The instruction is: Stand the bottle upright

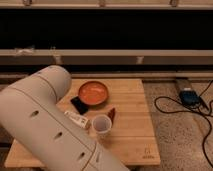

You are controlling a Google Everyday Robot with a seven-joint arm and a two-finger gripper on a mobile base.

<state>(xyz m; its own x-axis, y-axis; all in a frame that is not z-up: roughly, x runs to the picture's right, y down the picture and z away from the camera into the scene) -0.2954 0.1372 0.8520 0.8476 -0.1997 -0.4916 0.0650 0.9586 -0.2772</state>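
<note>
Bottle [76, 119] down on its side on the wooden table [135, 130], pointing roughly left to right, with the left end tucked behind the big white arm [45, 125]. Sitting just left of the white cup [102, 125], near enough to look like touching, but can't say for sure. Small reddish-brown thing [112, 114] right by the cup's upper right. Orange bowl [93, 92] further back, with a flat black object [79, 104] at its lower left edge. Over on the speckled floor to the right, a blue device [188, 96] with black cables [172, 107] looping around. Gripper nowhere in frame, somewhere past the end of that arm, so can't tell if spread or pinched.
</note>
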